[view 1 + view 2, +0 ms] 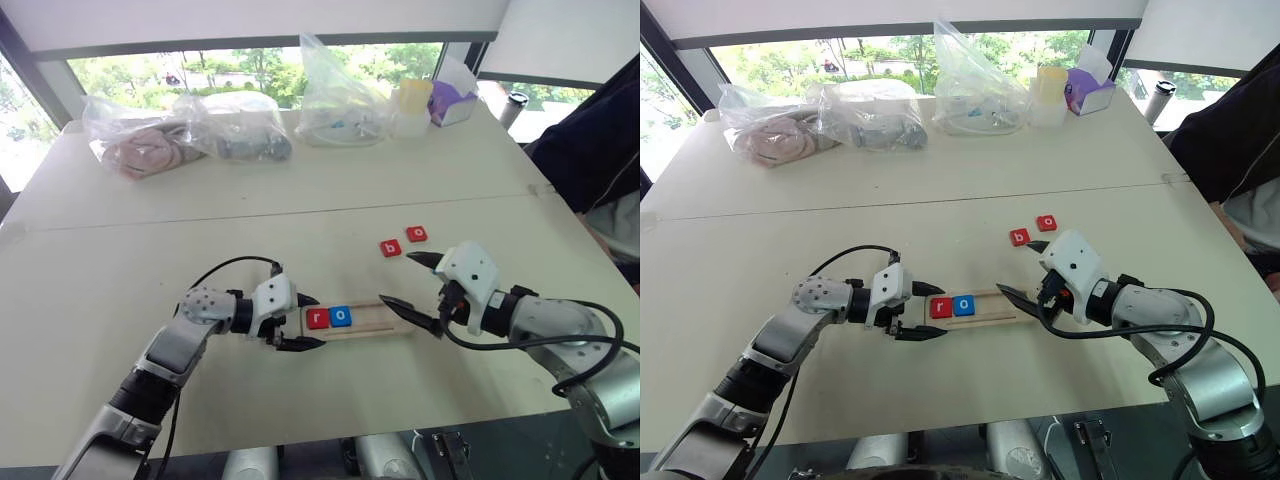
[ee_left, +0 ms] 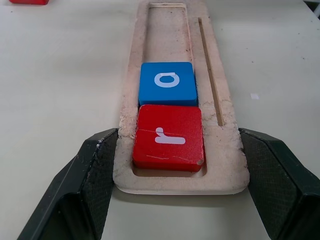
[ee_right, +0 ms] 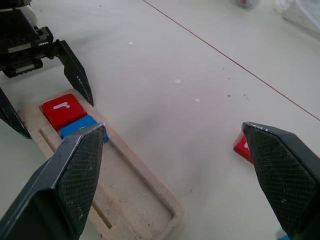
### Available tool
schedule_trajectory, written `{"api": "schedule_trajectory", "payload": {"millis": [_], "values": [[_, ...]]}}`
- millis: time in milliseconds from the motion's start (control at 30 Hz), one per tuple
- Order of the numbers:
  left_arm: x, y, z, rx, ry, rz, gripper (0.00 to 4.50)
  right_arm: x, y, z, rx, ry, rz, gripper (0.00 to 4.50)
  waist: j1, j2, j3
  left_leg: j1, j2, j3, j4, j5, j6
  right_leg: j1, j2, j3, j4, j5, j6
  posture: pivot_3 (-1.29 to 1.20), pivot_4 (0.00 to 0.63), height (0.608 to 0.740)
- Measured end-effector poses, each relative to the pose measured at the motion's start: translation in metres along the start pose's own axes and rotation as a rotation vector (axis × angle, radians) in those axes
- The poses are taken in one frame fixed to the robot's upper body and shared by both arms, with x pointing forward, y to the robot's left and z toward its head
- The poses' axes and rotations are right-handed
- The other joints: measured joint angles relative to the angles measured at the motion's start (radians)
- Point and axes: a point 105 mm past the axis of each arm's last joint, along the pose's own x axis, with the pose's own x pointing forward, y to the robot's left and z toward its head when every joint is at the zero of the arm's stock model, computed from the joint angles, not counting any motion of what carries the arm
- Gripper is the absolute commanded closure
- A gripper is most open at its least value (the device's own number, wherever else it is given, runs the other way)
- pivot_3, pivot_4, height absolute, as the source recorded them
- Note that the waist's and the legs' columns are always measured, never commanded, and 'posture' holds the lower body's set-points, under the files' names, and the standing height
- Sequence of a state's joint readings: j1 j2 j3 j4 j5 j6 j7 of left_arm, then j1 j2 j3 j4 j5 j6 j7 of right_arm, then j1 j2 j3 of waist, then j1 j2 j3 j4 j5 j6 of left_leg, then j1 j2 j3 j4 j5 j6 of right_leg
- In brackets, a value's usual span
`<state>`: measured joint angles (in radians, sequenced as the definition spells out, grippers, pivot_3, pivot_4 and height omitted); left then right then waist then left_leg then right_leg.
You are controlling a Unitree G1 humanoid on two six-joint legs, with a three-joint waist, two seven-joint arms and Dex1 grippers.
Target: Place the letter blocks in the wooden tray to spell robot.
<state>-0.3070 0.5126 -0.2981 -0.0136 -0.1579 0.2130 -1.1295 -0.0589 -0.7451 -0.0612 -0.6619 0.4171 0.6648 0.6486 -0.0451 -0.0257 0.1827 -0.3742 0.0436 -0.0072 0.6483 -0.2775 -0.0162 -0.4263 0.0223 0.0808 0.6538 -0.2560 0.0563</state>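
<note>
The wooden tray (image 1: 360, 320) lies on the tabletop (image 1: 150, 250), holding a red "r" block (image 1: 318, 319) and a blue "o" block (image 1: 341, 316). The left end effector (image 1: 305, 321) is clamped on the tray's end. The right end effector (image 1: 410, 280) hovers with fingers apart. Two red blocks (image 1: 403, 241) lie beyond.

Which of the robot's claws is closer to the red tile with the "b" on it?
The right. The right gripper hangs open just in front of the red b tile, not touching it. The left gripper grips the left end of the wooden tray.
</note>
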Motion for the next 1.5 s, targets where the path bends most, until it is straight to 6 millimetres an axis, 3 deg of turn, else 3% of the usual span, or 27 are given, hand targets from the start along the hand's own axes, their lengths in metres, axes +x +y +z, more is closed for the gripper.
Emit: {"api": "schedule_trajectory", "payload": {"millis": [233, 267, 300, 433, 567, 700, 933, 1033, 1300, 1433, 1467, 1500], "values": [[-0.003, 0.0, -0.001, -0.01, -0.001, 0.012, 1.37, 0.002, 0.003, 0.0, 0.01, -0.006, 0.012, 0.0, 0.0, 0.0, 0.0, 0.0, 0.0, 0.0, 0.0, 0.0, 0.0, 0.0, 0.0, 0.0, 0.0, 0.0, 0.0, 0.0, 0.15, 0.74], [-0.003, 0.0, -0.001, -0.015, -0.002, 0.013, 0.33, 0.003, 0.004, 0.0, 0.011, -0.009, 0.013, 0.0, 0.0, 0.0, 0.0, 0.0, 0.0, 0.0, 0.0, 0.0, 0.0, 0.0, 0.0, 0.0, 0.0, 0.0, 0.0, 0.0, 0.15, 0.74], [-0.003, 0.0, -0.001, -0.024, -0.005, 0.011, 0.02, 0.003, 0.004, 0.0, 0.016, -0.015, 0.01, 0.0, 0.0, 0.0, 0.0, 0.0, 0.0, 0.0, 0.0, 0.0, 0.0, 0.0, 0.0, 0.0, 0.0, 0.0, 0.0, 0.0, 0.15, 0.74], [-0.006, -0.001, -0.002, -0.037, -0.006, 0.027, 0.02, 0.011, -0.002, 0.0, 0.05, -0.038, -0.037, 0.0, -0.001, 0.0, 0.0, 0.0, 0.0, 0.0, 0.0, 0.0, 0.0, 0.0, 0.0, 0.0, 0.0, -0.001, -0.003, 0.0, 0.15, 0.74], [-0.018, -0.001, -0.006, -0.059, 0.007, 0.062, 0.02, 0.021, -0.024, -0.01, 0.081, -0.003, -0.181, 0.0, -0.006, 0.0, 0.0, 0.001, 0.001, 0.0, 0.0, 0.0, 0.0, 0.0, 0.0, 0.0, 0.0, -0.001, -0.003, 0.0, 0.15, 0.74], [-0.041, -0.002, -0.013, -0.086, 0.043, 0.106, 0.02, 0.035, -0.038, -0.017, 0.173, 0.025, -0.284, 0.0, -0.016, 0.0, 0.0, 0.0, 0.003, 0.0, -0.001, 0.0, 0.0, -0.001, 0.001, 0.0, 0.001, 0.0, -0.003, 0.0, 0.15, 0.74], [-0.082, 0.008, -0.02, -0.174, 0.085, 0.209, 0.02, 0.065, -0.042, -0.029, 0.307, 0.088, -0.335, 0.0, -0.024, 0.0, 0.0, -0.001, 0.003, 0.0, -0.002, 0.0, 0.0, -0.003, 0.001, 0.0, 0.001, 0.0, -0.004, 0.0, 0.15, 0.74], [-0.094, 0.014, -0.013, -0.183, 0.07, 0.244, 0.02, 0.072, -0.044, -0.033, 0.344, 0.109, -0.35, 0.0, -0.021, 0.001, 0.001, -0.002, 0.003, 0.001, -0.002, 0.0, 0.0, -0.003, 0.0, 0.0, 0.001, 0.0, -0.004, 0.0, 0.15, 0.74], [-0.084, 0.003, 0.023, -0.184, -0.044, 0.182, 0.02, 0.09, -0.047, -0.048, 0.377, 0.183, -0.405, 0.0, -0.024, 0.001, 0.001, -0.003, 0.001, 0.001, -0.002, 0.0, 0.0, -0.003, -0.001, 0.0, 0.0, 0.002, -0.004, 0.0, 0.15, 0.74], [-0.082, -0.001, 0.03, -0.185, -0.059, 0.154, 0.02, 0.094, -0.047, -0.049, 0.377, 0.189, -0.418, 0.0, -0.025, 0.001, 0.001, -0.002, 0.002, 0.001, -0.002, 0.0, 0.0, -0.003, 0.0, 0.0, 0.0, 0.002, -0.004, 0.0, 0.15, 0.74], [-0.082, -0.002, 0.03, -0.189, -0.059, 0.151, 0.0, 0.096, -0.046, -0.048, 0.382, 0.187, -0.42, 0.54, -0.025, 0.001, 0.001, -0.002, 0.002, 0.001, -0.002, 0.0, 0.0, -0.003, 0.0, 0.0, 0.0, 0.002, -0.004, 0.0, 0.15, 0.74], [-0.082, -0.002, 0.031, -0.187, -0.061, 0.149, 0.0, 0.097, -0.046, -0.048, 0.386, 0.186, -0.423, 0.78, -0.025, 0.001, 0.001, -0.002, 0.002, 0.001, -0.002, 0.0, 0.0, -0.003, 0.0, 0.0, 0.0, 0.002, -0.004, 0.0, 0.15, 0.74]]}}
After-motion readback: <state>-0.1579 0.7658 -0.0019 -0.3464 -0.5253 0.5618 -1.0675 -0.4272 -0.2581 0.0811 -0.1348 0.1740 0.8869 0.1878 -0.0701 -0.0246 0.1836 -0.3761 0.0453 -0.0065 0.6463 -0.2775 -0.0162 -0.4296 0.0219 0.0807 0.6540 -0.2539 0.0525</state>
